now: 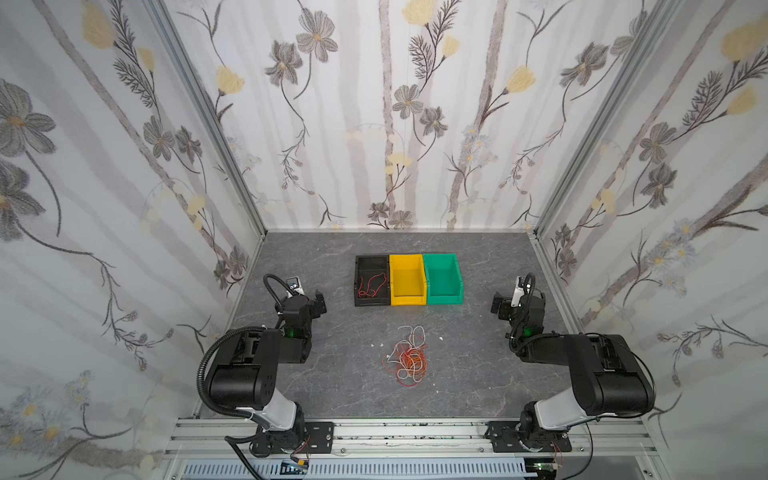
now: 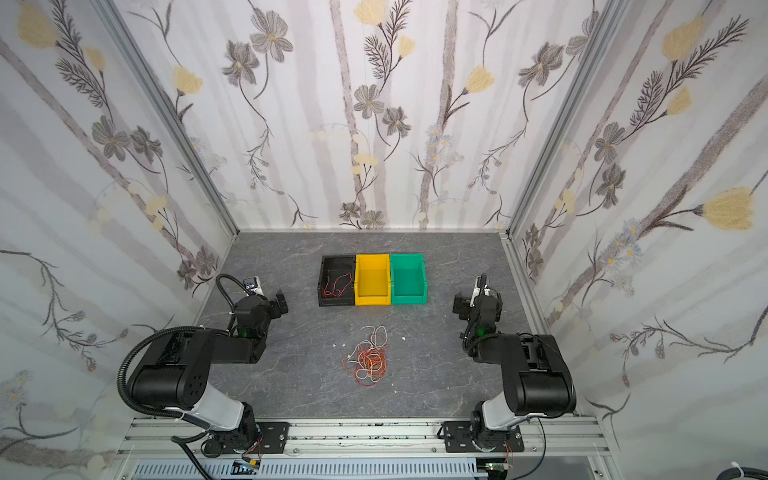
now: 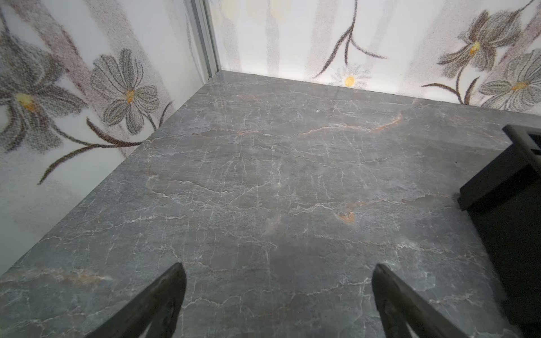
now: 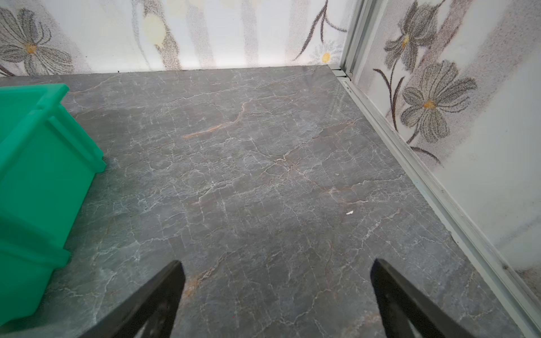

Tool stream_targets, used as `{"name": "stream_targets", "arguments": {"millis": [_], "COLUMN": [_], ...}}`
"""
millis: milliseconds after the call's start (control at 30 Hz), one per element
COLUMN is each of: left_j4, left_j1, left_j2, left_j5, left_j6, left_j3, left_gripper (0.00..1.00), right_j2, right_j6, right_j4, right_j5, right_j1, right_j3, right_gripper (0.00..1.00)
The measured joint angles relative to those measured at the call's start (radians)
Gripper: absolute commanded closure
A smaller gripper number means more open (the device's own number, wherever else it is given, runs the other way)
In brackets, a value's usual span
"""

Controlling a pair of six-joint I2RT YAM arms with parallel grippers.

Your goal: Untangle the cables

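Left jaws and right jaws both stand spread wide, holding nothing, above the grey veined desk (image 3: 263, 190); tangled cables (image 1: 409, 359) lie between them; flowered walls (image 1: 374, 104) enclose all.

Grey tabletop (image 1: 332, 386) bears black bin (image 1: 372, 303), yellow bin (image 1: 408, 300), green bin (image 1: 444, 299), tangled cables (image 1: 409, 359).

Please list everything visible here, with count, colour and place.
table: one, grey, under all
walls: three, floral, around table
black bin: one, black, left end of row
yellow bin: one, yellow, middle of row
green bin: one, green, right end
red cable: one, red, in black bin
cable tangle: one, red, orange and white, before bins
white bits: few, white, around tangle
left gripper: one, black, open, left of bins
right gripper: one, black, open, right of bins
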Motion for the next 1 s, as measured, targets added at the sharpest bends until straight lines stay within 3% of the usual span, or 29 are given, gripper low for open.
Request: {"name": "stream_targets", "arguments": {"millis": [1000], "left_j4": [-0.052], "left_j1": [0.004], "left_j2": [-0.036], "left_j5": [0.010], "left_j6": [0.000], "left_j3": [0.016], "left_gripper": [0.00], "right_j2": [-0.038], "right_j6": [0.002], "right_j4": [-0.039], "right_j5": [0.000], "right_j1": [-0.002], "right_j3": [0.010], "right_gripper": [0.01]}}
